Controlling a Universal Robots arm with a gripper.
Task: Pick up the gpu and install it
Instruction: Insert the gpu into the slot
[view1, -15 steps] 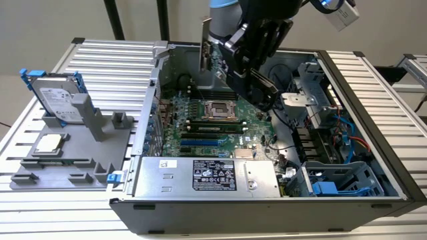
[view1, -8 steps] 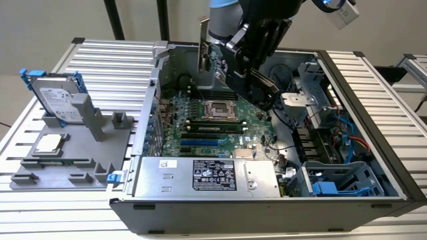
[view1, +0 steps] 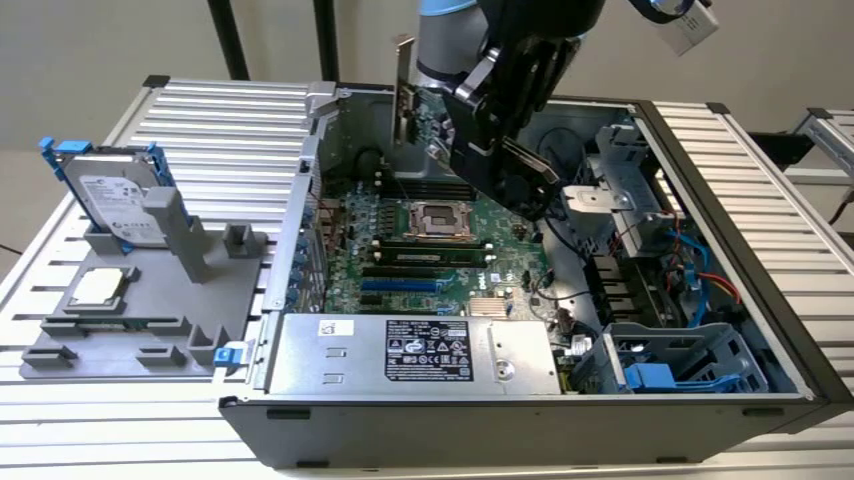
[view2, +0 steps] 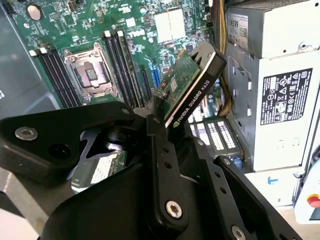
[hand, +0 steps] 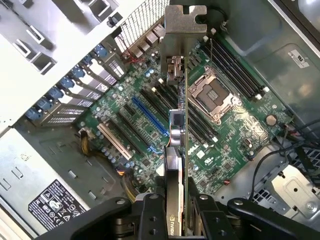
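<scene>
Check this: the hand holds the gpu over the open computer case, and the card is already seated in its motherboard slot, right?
No. The hand holds the gpu over the open case, but it is not seated: the first wrist view shows it hanging clear above the motherboard.

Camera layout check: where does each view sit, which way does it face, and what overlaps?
Exterior view: off the arm, above the open case, looking down into it; shows the arm, jaws shut on the gpu.
First wrist view: at the wrist, looking along the gpu's edge to its bracket, motherboard beyond; jaws up close.
Second wrist view: at the wrist, oblique on the gpu, power supply beside; jaws up close.
Shared: both wrist views show gpu, motherboard, CPU socket.
</scene>
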